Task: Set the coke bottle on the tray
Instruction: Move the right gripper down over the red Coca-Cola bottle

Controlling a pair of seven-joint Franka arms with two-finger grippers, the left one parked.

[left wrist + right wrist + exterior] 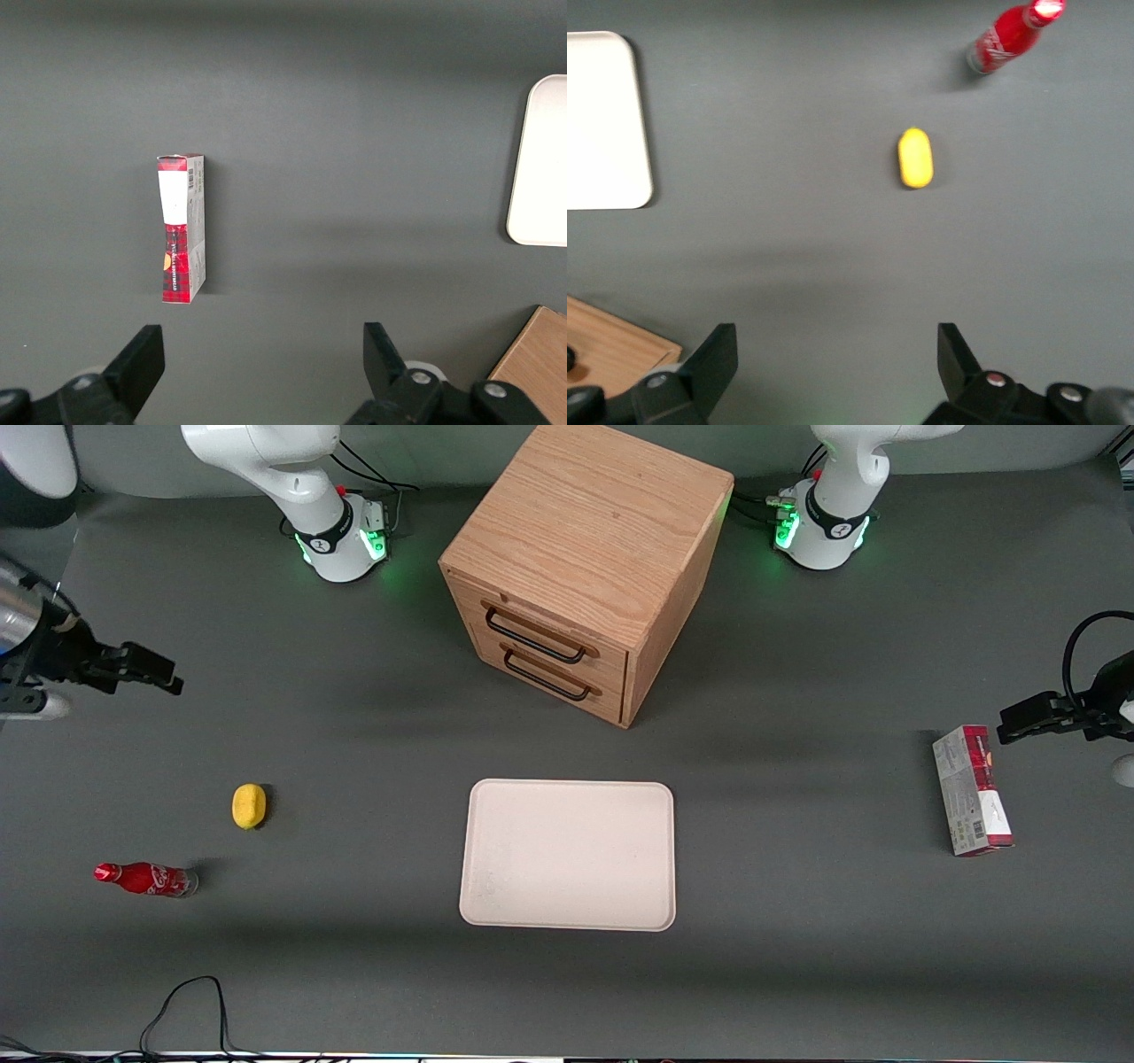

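A: Item count?

B: One coke bottle (146, 879), one yellow lump (249, 806), one tray (568, 855), one two-drawer cabinet (580, 567), one carton (971, 790).

A: Arm pose?

B: The gripper (159, 671) hangs above the table at the working arm's end, fingers spread wide, holding nothing.

A: Containers?

B: Nothing lies on the tray. The bottle lies on the table near the lump, nearer the front camera, well apart from the tray.

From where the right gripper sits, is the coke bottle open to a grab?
Probably yes: the gripper hangs open above bare table, the coke bottle lies alone nearer the camera, and the yellow lump is apart from it.
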